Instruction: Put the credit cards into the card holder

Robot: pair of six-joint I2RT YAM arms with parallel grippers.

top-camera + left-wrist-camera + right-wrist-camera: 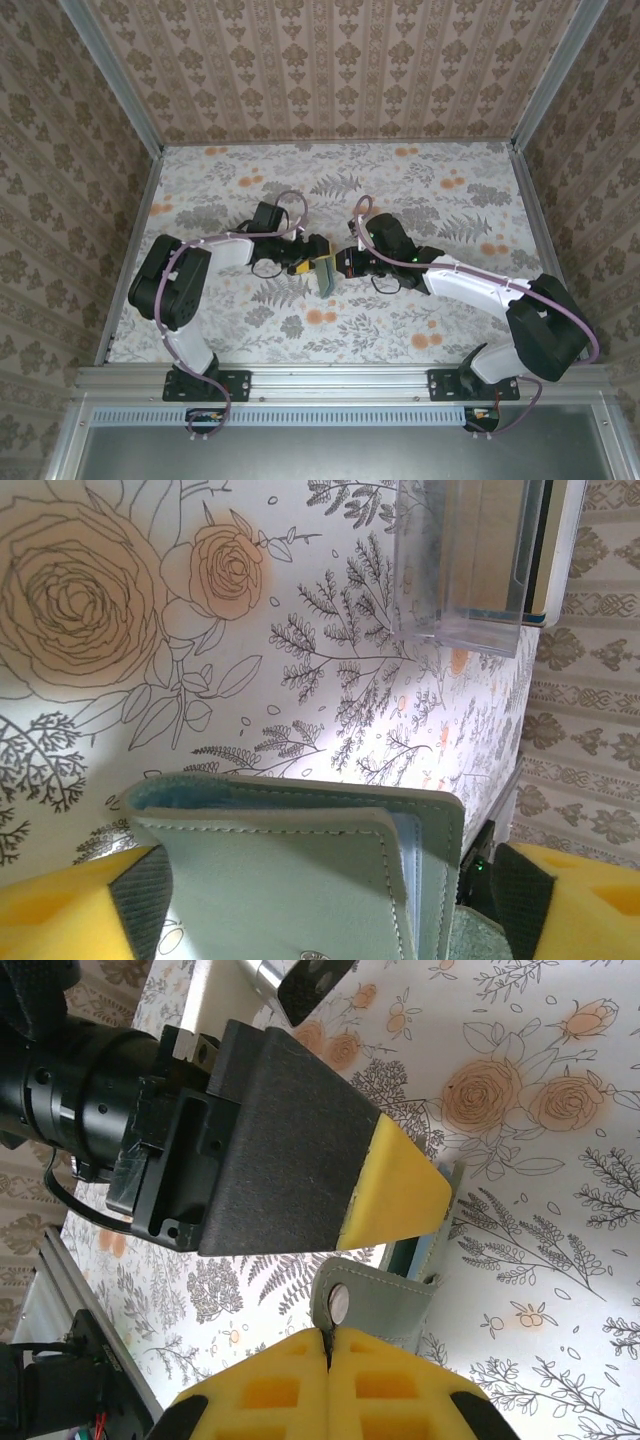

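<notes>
The sage-green card holder (326,275) hangs at mid-table between the two grippers, just above the floral cloth. In the left wrist view the card holder (290,870) stands between the fingers of my left gripper (330,905), which is open, with a gap at the right pad (520,900). My right gripper (328,1345) is shut on the holder's snap tab (345,1305). The credit cards are hidden. A thin pale-blue edge (405,870) shows between the covers, and I cannot tell whether it is a card.
A clear plastic piece (470,560) juts in at the top right of the left wrist view. The left gripper's black and yellow finger (400,1190) sits just above the card holder (390,1295). Wallpapered walls (330,60) and metal rails (340,380) bound the table.
</notes>
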